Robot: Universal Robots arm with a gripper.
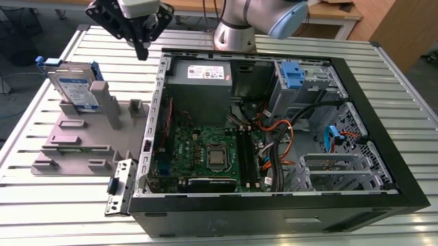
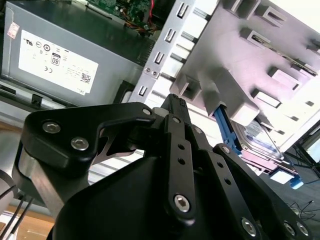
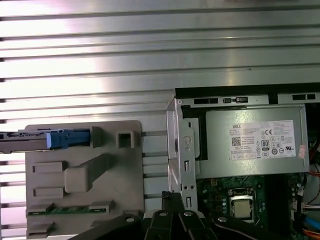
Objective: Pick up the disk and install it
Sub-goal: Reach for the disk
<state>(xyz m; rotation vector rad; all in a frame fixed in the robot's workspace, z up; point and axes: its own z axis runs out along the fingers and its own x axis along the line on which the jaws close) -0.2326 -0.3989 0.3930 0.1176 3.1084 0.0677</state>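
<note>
Disk (image 1: 74,88) upright in holder (image 1: 75,138), gripper (image 1: 141,51) clear of it

The disk stands on edge in the far slot of the grey holder, at the exterior view's left, beside the open computer case (image 1: 274,221). The gripper hangs above the gap between holder and case, well apart from the disk, fingers clenched together on nothing.

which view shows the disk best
The exterior view: the disk stands upright in the grey holder, its label face and blue rail in plain sight. The first wrist view shows it edge-on; the second wrist view a part past the holder.
</note>
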